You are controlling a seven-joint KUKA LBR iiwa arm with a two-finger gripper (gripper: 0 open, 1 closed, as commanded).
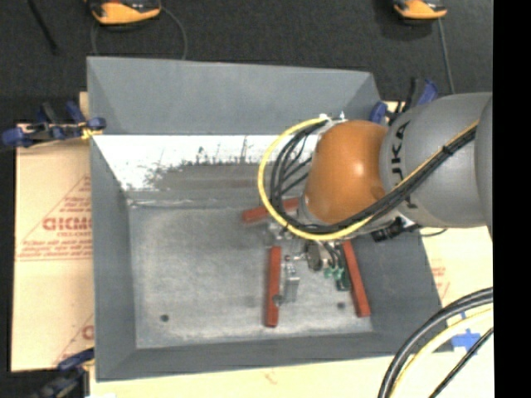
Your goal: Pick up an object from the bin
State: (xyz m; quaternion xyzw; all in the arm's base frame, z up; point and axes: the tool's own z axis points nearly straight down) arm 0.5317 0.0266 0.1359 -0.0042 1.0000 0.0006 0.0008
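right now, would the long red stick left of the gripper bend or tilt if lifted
The red stick looks straight, so probably stiff. Long and thin, it may tilt if gripped off-centre. Lying flat, it would likely slide when pushed.

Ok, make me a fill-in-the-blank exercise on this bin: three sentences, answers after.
1. The gripper is down in the bin, in the view's ____ half of its floor.
2. The long stick lying close beside the gripper is ____ in colour.
3. The rounded cover on the arm's wrist is ____ in colour.

Missing words: right; red; orange.
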